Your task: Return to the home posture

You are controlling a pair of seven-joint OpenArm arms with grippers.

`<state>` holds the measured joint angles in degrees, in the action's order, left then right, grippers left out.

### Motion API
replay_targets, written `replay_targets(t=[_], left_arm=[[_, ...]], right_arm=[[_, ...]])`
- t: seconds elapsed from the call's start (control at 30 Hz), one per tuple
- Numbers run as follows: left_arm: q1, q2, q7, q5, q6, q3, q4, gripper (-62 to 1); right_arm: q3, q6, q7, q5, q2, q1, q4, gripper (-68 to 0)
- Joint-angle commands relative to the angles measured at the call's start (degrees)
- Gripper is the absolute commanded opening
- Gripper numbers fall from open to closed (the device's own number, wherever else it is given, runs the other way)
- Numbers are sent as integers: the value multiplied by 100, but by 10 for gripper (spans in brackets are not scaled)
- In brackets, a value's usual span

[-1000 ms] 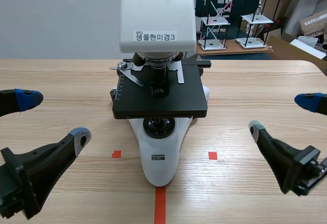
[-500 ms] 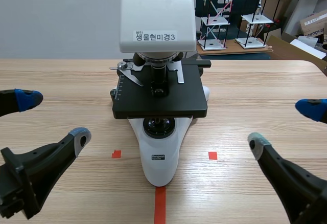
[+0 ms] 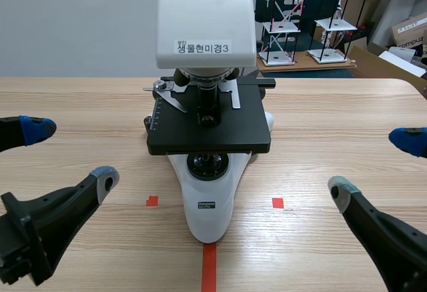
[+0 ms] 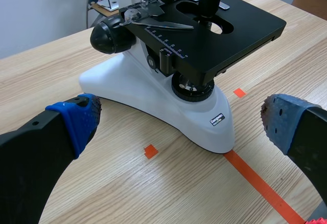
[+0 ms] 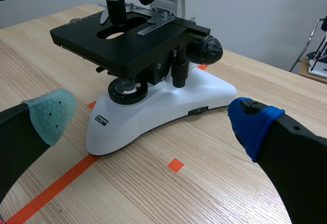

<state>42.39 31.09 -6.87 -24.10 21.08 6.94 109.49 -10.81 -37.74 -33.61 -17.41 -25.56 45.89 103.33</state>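
A white microscope (image 3: 208, 65) with a black stage stands at the table's middle, its base on the tape line. My left gripper (image 3: 70, 155) hangs open at the left, well clear of the microscope (image 4: 168, 81), nothing between its blue pads (image 4: 76, 119). My right gripper (image 3: 377, 165) is open at the right, also holding nothing. In the right wrist view the microscope (image 5: 153, 75) stands ahead of the gripper, between a grey-green pad (image 5: 51, 114) and a blue one.
Behind the table's far edge stand black-and-white wire racks (image 3: 287, 19) and cardboard boxes (image 3: 410, 32). Bare wooden tabletop (image 3: 80, 105) lies on both sides of the microscope.
The right gripper has drawn back and up toward the right front corner. The left arm and the microscope have not moved.
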Motion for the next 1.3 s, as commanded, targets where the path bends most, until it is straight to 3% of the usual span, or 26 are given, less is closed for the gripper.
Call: replay_targets(t=[0.0,1.27], left_arm=[[42,-44,-61,-55,7,24,94,14],[42,-44,-61,-55,7,24,94,14]], right_arm=[[-17,15,-85,-79,-48,-35,-9,4],[-17,17,-20,50,-48,-31,-9,4]])
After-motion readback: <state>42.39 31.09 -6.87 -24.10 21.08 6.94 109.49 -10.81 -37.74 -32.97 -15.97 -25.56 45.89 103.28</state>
